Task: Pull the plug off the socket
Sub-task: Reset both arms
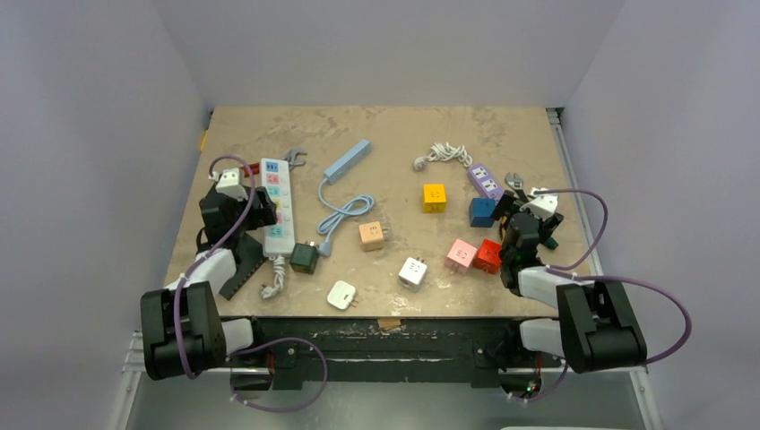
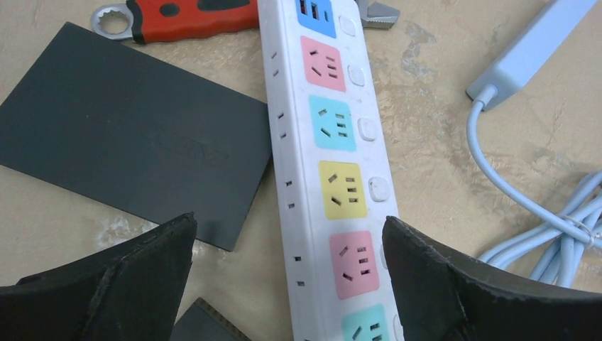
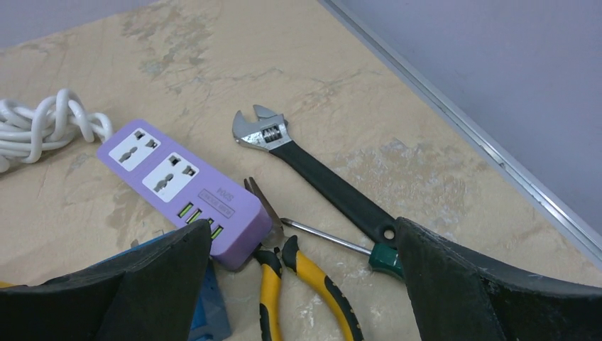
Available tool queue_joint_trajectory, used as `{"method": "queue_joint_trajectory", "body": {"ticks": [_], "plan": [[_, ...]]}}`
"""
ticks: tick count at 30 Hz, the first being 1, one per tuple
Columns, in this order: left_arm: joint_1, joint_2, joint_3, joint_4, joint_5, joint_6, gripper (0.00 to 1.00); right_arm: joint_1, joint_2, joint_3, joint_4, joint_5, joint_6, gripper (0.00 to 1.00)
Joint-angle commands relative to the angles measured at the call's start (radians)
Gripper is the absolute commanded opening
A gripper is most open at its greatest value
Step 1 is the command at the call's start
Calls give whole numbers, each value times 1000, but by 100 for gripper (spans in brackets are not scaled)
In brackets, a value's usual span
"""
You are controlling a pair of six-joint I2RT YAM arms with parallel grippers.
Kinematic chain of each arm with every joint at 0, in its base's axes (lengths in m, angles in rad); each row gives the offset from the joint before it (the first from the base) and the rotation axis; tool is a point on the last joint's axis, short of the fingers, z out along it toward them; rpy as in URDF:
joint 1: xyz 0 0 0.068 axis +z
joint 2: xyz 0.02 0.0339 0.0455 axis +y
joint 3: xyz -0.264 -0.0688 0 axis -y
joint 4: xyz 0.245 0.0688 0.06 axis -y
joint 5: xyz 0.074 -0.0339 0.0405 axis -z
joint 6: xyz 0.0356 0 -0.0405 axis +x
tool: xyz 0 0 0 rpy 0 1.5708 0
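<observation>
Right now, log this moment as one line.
left gripper: open, above white power strip | right gripper: open, near purple power strip | held: nothing

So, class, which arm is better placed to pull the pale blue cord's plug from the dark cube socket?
Left. Its open left gripper hovers over the white power strip, beside the dark cube socket; the right gripper sits far off by the purple power strip.

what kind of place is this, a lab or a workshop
Probably a robot lab cell: plain walls box in a worn table, robot arms sit at its edge, power strips lie scattered.
</observation>
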Motion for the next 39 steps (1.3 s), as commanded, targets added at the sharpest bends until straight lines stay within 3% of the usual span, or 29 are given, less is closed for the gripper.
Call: {"method": "queue_joint_trajectory", "body": {"ticks": [1, 6, 14, 16, 18, 21, 25, 28, 30, 34, 39], "plan": [[-32, -50, -104, 296, -36, 18, 100, 12, 1, -31, 185, 55, -62, 99], [-75, -53, -189, 506, -39, 41, 100, 22, 36, -93, 351, 37, -50, 99], [-139, 154, -378, 1069, 46, 131, 100, 36, 150, -129, 568, 0, -103, 99], [-147, 170, -402, 1126, 52, 141, 100, 47, 182, -130, 613, -60, -150, 99], [-149, 163, -408, 1119, 60, 142, 100, 65, 208, -130, 619, -109, -173, 99], [-153, 160, -391, 1094, 55, 141, 100, 108, 331, -138, 818, -67, -265, 99], [-158, 137, -337, 983, 38, 141, 100, 117, 268, -82, 607, -75, -226, 99], [-170, 114, -245, 782, 15, 167, 100, 115, 292, -56, 620, -50, -239, 99], [-176, 107, -169, 611, 0, 172, 100, 104, 276, -33, 541, -50, -217, 99], [-176, 111, -167, 614, -1, 168, 100, 47, 263, 29, 386, -113, -142, 99], [-177, 115, -165, 620, 1, 167, 100, 11, 257, 42, 348, -155, -115, 99]]}}
